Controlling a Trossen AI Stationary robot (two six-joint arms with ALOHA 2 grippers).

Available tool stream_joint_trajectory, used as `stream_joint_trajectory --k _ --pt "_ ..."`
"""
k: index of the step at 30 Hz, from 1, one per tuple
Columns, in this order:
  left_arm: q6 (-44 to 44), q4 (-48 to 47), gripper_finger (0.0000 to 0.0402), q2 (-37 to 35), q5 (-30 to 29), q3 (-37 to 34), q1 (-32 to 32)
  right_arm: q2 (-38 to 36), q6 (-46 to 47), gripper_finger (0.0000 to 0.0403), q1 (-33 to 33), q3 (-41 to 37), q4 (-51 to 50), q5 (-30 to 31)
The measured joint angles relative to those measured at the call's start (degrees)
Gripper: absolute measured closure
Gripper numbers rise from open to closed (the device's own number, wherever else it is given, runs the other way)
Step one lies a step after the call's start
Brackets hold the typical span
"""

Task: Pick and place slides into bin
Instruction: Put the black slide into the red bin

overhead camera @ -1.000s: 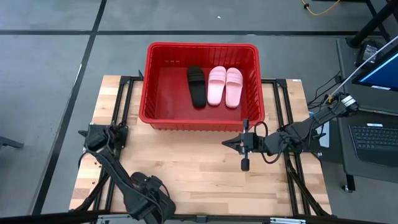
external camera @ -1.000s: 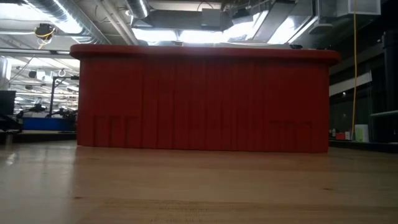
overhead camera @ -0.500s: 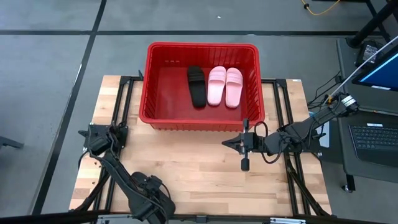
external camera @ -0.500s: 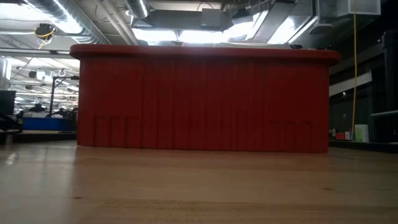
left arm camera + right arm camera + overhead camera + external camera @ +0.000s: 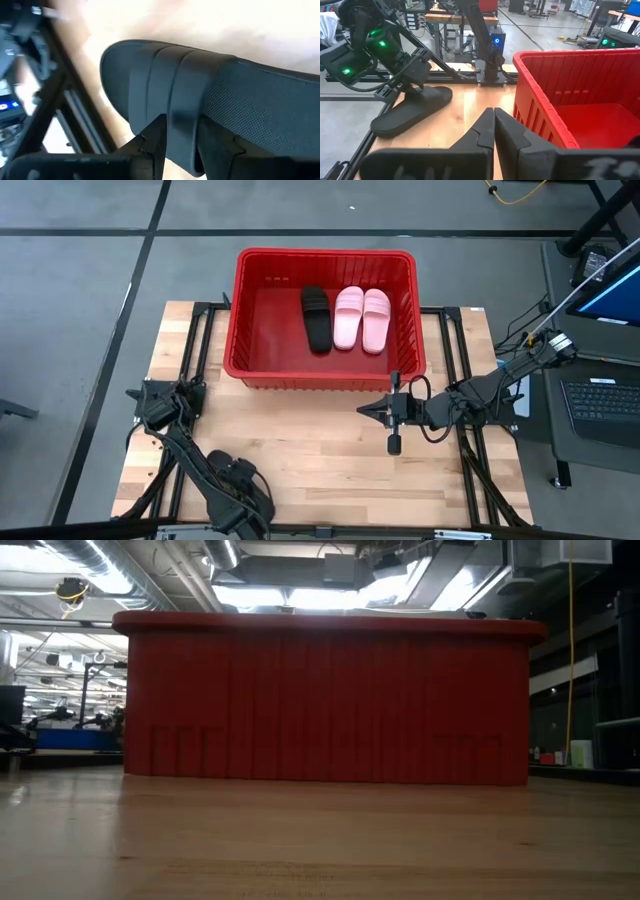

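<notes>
The red bin (image 5: 325, 370) stands at the table's far middle; its near wall fills the low view (image 5: 325, 705). Inside lie one black slide (image 5: 316, 317) and two pink slides (image 5: 361, 318), soles down on the bin floor. A second black slide (image 5: 412, 110) is at the table's near left corner, hidden under my left arm in the high view. My left gripper (image 5: 240, 495) (image 5: 185, 145) is part open at it. My right gripper (image 5: 365, 410) (image 5: 493, 117) is shut and empty, in front of the bin's near right corner. My left gripper has its two fingers open at the black slide's wide ribbed strap (image 5: 182, 117), not yet pinching it (image 5: 152, 142). In the right wrist view the gripper (image 5: 410, 75) comes at it from above, slanting. The slide lies about level, low at the table top; whether its sole still touches the wood I cannot tell.
Black frame rails run along the table's left (image 5: 190, 380) and right (image 5: 460, 380) sides. Bare wood (image 5: 320, 450) lies between the bin and the near edge. A monitor and a keyboard (image 5: 600, 405) stand off the table's right side.
</notes>
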Motion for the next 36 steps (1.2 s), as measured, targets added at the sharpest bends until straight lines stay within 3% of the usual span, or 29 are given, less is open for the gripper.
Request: stream_joint_trajectory --k 14,29,36 --pt "-0.71 -0.13 0.0348 0.17 -0.27 -0.02 -0.14 0.0 -0.15 0.0389 0.0 0.0 -0.01 0.02" --pt "-1.38 0.31 0.0266 0.17 -0.52 -0.02 -0.37 0.0 -0.15 0.0389 0.0 0.0 -0.24 0.0" --pt "-3.05 0.08 0.0256 0.17 -0.5 -0.32 -0.48 0.0 0.29 0.0389 0.0 0.0 -2.51 0.02"
